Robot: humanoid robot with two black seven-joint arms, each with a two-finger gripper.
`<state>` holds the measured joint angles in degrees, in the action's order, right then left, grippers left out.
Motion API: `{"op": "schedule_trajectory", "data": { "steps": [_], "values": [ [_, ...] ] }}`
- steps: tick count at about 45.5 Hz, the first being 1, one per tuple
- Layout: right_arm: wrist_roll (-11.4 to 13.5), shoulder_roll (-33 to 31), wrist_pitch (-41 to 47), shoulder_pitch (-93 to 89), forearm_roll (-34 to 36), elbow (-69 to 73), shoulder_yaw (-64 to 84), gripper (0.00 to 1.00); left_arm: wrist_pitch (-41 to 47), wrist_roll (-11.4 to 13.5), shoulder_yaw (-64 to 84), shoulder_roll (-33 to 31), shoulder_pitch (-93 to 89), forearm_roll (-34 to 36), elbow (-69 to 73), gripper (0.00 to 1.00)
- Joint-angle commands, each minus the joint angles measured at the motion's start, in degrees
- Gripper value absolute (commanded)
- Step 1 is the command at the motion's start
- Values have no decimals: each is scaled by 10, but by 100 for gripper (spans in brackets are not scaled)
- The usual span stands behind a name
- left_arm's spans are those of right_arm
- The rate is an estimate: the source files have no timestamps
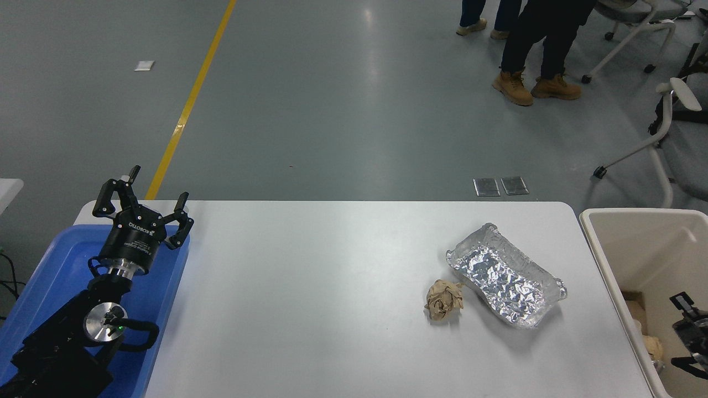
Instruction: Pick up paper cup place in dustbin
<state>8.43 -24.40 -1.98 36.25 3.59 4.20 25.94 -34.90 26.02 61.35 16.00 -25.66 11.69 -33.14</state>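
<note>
The paper cup does not show anywhere in the head view. The dustbin [603,260], a large cream-beige bin, stands off the table's right end. My right gripper [683,331] reaches in from the right edge and hangs over the bin's inside. Its fingers [681,300] stand apart, open, with nothing visible between them. Part of it is cut off by the picture's edge. My left gripper [145,200] is parked open above the blue tray at the lower left.
A crinkled foil tray [506,275] and a crumpled brown paper ball [443,299] lie on the white table [310,298] right of centre. The blue tray [50,276] sits at the left end. Brown scraps [654,348] lie in the bin. People's legs and chairs are beyond the table.
</note>
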Motion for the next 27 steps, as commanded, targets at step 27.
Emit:
{"op": "schedule_trajectory", "data": {
  "steps": [27],
  "values": [
    [-1, -57, 153, 698, -10, 555, 417, 100, 0, -1, 0, 0, 0, 0, 0, 98]
  ]
}}
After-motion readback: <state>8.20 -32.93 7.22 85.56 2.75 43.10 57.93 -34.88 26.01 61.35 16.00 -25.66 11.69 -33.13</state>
